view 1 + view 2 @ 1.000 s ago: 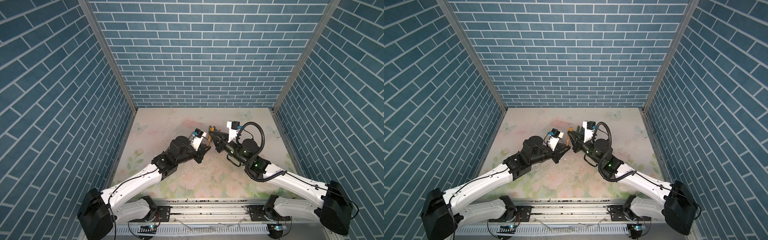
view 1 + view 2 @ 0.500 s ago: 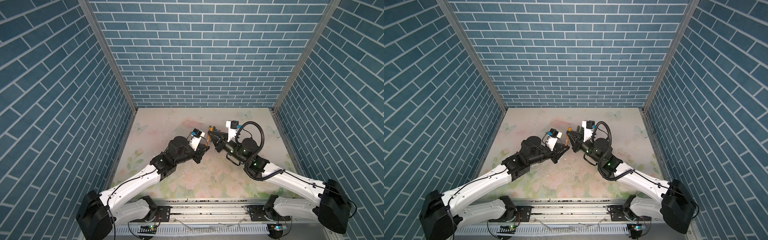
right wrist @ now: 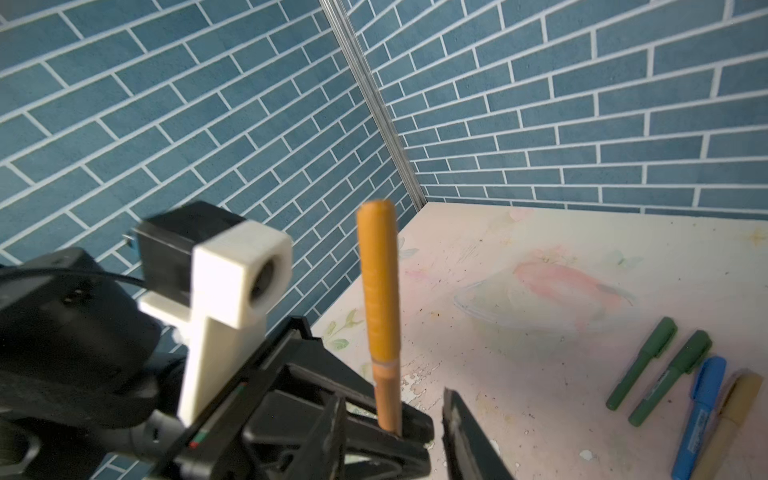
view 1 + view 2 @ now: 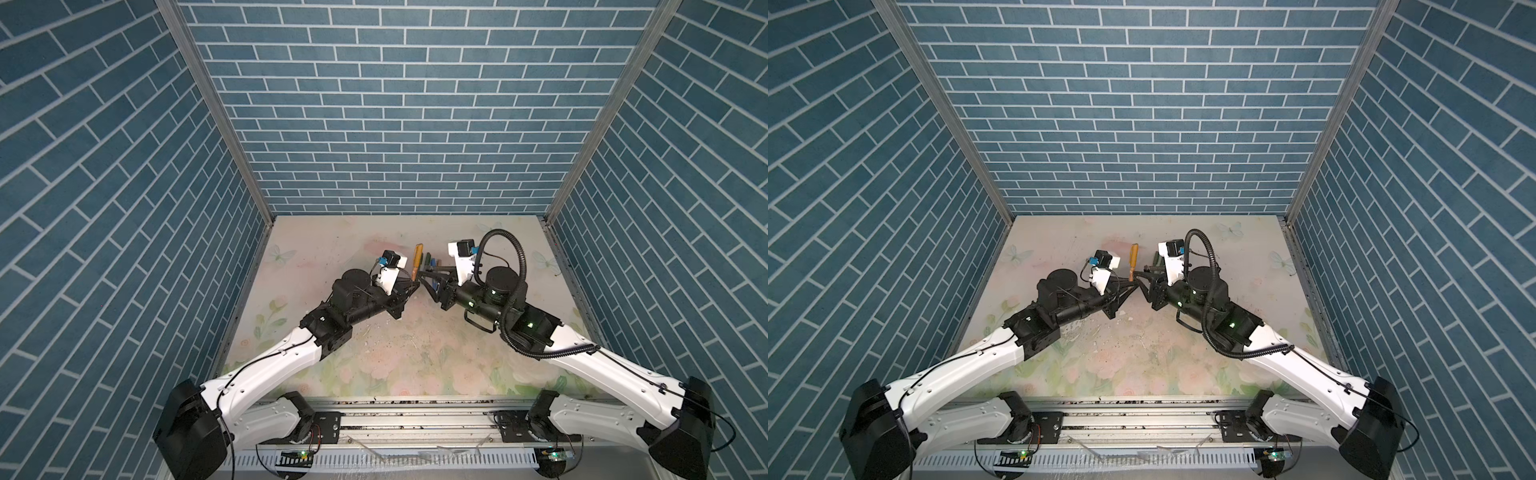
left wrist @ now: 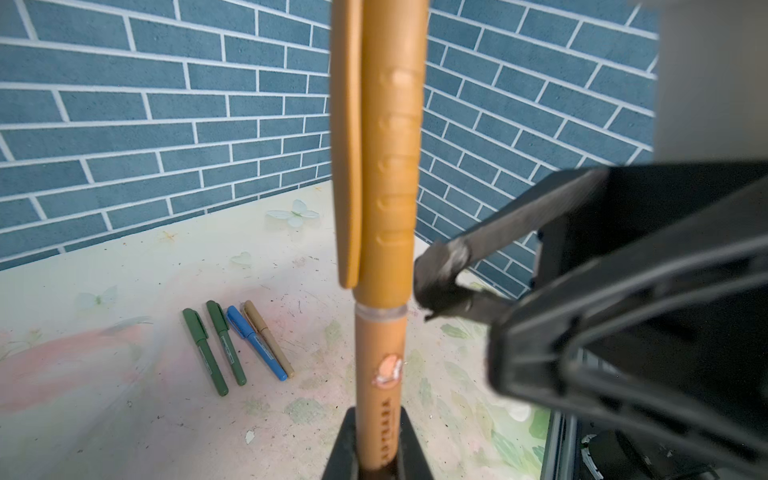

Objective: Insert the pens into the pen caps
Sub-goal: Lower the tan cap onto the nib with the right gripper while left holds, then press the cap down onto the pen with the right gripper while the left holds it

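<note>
Both top views: the left pincer [image 4: 413,286] clamps the golden-brown pen [image 4: 417,262] upright over the middle of the tabletop [image 4: 415,353]. The right pincer [image 4: 1140,279] sits just beside it.

Left wrist: the amber cap [image 5: 390,166] is on the barrel with a thin clear ring at the joint, so check it's fully seated. The barrel print is too blurred to read.

Right wrist: the right jaws are apart, gripping nothing. Best to back straight off and not clip the cap. Beyond, four capped pens [image 3: 685,386] lie in a row, their labels unreadable.

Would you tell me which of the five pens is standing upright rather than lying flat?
The orange-capped pen clamped in the left gripper; the green pens, blue pen and tan pen lie flat on the table.
</note>
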{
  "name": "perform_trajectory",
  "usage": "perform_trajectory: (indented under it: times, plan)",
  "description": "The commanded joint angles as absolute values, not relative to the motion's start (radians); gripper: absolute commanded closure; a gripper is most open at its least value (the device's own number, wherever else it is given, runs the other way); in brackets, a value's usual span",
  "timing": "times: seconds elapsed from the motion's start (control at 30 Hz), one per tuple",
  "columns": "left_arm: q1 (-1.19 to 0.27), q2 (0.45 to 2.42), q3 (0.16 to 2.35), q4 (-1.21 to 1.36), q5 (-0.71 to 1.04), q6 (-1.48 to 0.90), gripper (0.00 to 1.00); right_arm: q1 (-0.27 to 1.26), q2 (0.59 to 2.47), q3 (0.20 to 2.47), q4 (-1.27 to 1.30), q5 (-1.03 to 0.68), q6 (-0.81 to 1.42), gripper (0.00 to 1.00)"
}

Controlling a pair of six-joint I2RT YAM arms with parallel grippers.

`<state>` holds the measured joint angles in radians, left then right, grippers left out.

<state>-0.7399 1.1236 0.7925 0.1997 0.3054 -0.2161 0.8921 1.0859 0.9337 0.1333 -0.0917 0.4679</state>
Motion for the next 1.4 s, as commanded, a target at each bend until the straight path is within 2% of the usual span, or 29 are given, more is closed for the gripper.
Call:
perform_trajectory:
  times: [0.0, 0.13, 0.47, 0.57, 0.77, 0.9, 1.37]
  plan:
    - [-0.736, 1.141, 0.815, 0.23, 0.332, -0.2, 1.0, 0.867, 1.082, 1.02, 0.01, -0.094, 0.374, 0.62]
    - [-0.736, 1.153, 0.819, 0.23, 0.348, -0.2, 1.0, 0.847, 1.126, 1.114, -0.045, -0.132, 0.352, 0.62]
    - [-0.737, 1.152, 0.822, 0.233, 0.38, -0.204, 1.0, 0.816, 1.206, 1.206, -0.058, -0.081, 0.401, 0.62]
    - [-0.736, 1.152, 0.825, 0.233, 0.387, -0.206, 1.0, 0.813, 1.225, 1.219, -0.053, -0.13, 0.406, 0.68]
    - [-0.736, 1.147, 0.828, 0.232, 0.386, -0.206, 1.0, 0.813, 1.234, 1.204, -0.033, -0.202, 0.43, 0.92]
    - [-0.735, 1.124, 0.825, 0.238, 0.358, -0.206, 1.0, 0.813, 1.229, 1.162, -0.004, -0.242, 0.47, 0.96]
    - [-0.727, 1.084, 0.978, 0.328, 0.248, -0.195, 1.0, 0.813, 1.223, 1.077, 0.019, -0.286, 0.496, 0.97]
